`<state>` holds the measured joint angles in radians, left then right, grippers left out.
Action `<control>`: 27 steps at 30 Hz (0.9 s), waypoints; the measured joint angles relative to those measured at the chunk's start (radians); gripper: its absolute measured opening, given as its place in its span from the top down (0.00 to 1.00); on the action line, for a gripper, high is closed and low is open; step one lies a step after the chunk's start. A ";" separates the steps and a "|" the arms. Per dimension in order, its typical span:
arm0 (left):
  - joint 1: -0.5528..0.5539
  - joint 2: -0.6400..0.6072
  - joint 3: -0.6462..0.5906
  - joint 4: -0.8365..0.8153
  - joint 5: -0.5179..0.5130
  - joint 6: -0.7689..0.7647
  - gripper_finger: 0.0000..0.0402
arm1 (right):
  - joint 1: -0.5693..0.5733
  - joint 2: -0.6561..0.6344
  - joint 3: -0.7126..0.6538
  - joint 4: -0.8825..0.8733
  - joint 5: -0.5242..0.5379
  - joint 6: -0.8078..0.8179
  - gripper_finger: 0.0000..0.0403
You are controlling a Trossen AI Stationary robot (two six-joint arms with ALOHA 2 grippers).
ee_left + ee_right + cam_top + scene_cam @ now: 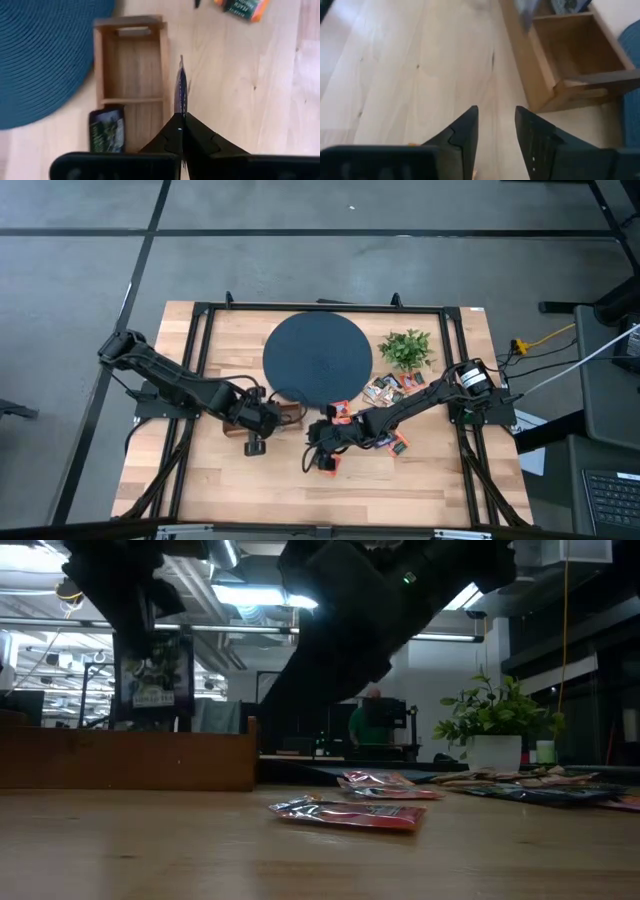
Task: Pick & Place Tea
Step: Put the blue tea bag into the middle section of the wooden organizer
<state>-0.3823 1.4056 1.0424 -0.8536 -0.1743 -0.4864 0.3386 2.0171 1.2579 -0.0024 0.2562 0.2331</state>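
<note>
1. Left hand [181, 131] clenched on a dark sachet [181, 90], held edge-on over the bench [200, 480], beside the wooden box [132, 70].
2. Another dark sachet [106, 131] stands inside that box.
3. Right hand [496, 131] released, fingers apart, nothing between them, low over bare bench near the box.
4. Red sachet [345, 813] lies flat on the bench; more tea [390, 388] piled by the plant [407, 348], next to the round mat [317, 360].
</note>
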 joint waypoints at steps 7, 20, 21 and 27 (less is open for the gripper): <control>0.024 -0.008 0.000 -0.138 -0.025 0.000 0.99 | 0.001 -0.005 0.000 -0.094 -0.075 0.064 0.67; 0.092 -0.008 0.000 -0.157 -0.003 0.028 0.99 | 0.028 -0.006 0.000 -0.168 -0.075 0.132 0.67; 0.093 -0.008 0.000 -0.158 0.010 0.028 0.99 | 0.030 -0.006 0.000 -0.169 -0.075 0.132 0.67; 0.083 -0.008 0.000 -0.185 0.052 0.021 0.99 | 0.032 -0.006 0.000 -0.169 -0.074 0.130 0.67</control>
<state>-0.2994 1.3975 1.0420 -1.0383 -0.1220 -0.4654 0.3710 2.0109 1.2575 -0.1711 0.1818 0.3632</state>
